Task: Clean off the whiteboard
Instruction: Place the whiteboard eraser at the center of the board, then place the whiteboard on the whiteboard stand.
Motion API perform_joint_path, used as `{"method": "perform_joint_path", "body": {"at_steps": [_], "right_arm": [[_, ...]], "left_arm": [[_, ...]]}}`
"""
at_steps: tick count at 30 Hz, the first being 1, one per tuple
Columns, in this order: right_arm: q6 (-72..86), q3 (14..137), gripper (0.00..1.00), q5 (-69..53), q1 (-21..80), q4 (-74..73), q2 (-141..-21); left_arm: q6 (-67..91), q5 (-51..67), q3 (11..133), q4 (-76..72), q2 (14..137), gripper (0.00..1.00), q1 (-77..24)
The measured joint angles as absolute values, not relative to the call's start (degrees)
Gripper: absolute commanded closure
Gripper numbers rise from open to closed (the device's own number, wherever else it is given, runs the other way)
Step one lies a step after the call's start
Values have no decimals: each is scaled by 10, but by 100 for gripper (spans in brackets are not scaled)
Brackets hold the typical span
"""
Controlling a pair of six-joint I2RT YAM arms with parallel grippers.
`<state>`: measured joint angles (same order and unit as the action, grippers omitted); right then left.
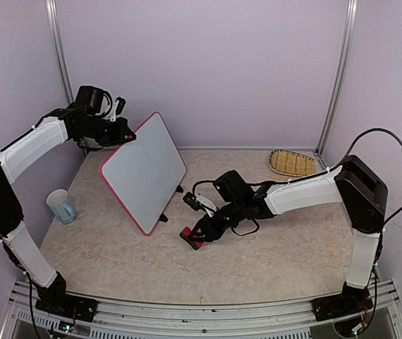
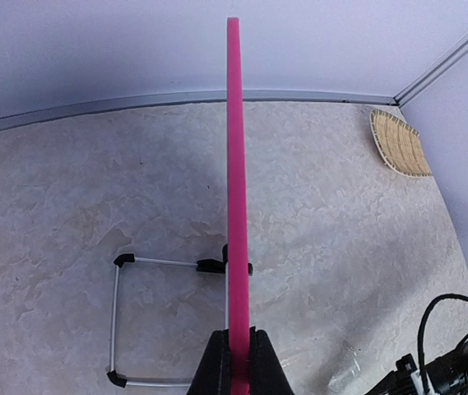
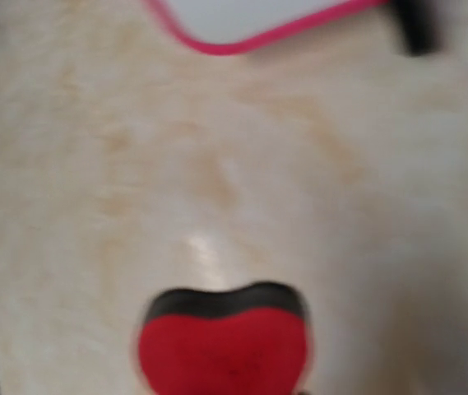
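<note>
The whiteboard (image 1: pixel 144 169), white with a pink-red frame, stands tilted on two black feet left of centre; its face looks blank from above. My left gripper (image 1: pixel 124 134) is shut on the middle of its upper left edge. In the left wrist view the black fingers (image 2: pixel 217 366) pinch the pink edge (image 2: pixel 234 164). My right gripper (image 1: pixel 201 232) is low over the table, right of the board, opening at a red heart-shaped eraser (image 1: pixel 192 237) with a black felt face. The eraser (image 3: pixel 224 346) fills the bottom of the blurred right wrist view, with the board's lower corner (image 3: pixel 250 12) ahead. My right fingers do not show there.
A pale blue cup (image 1: pixel 61 206) stands at the left. A woven basket (image 1: pixel 292 163) lies at the back right by the wall. The board's wire stand (image 2: pixel 117 321) rests on the table behind it. Walls close in the back and both sides.
</note>
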<state>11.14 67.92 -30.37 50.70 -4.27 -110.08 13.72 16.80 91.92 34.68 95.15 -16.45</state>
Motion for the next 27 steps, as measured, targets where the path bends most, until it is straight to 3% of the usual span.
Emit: {"method": "perform_joint_path", "body": {"at_steps": [2,9,17,27], "right_arm": [[112,692,48,-320,519,-37,-1120],[100,722,33,-359,531,-28,-1171],[88,734,33,-343,531,-36,-1187],[24,789,37,-201,526,-62,-1187]], "left_arm": [[137,168,918,345,952,100,-164],[137,168,911,338,948,100,-164],[137,169,906,334,944,99,-164],[137,172,902,324,943,72,-164]]}}
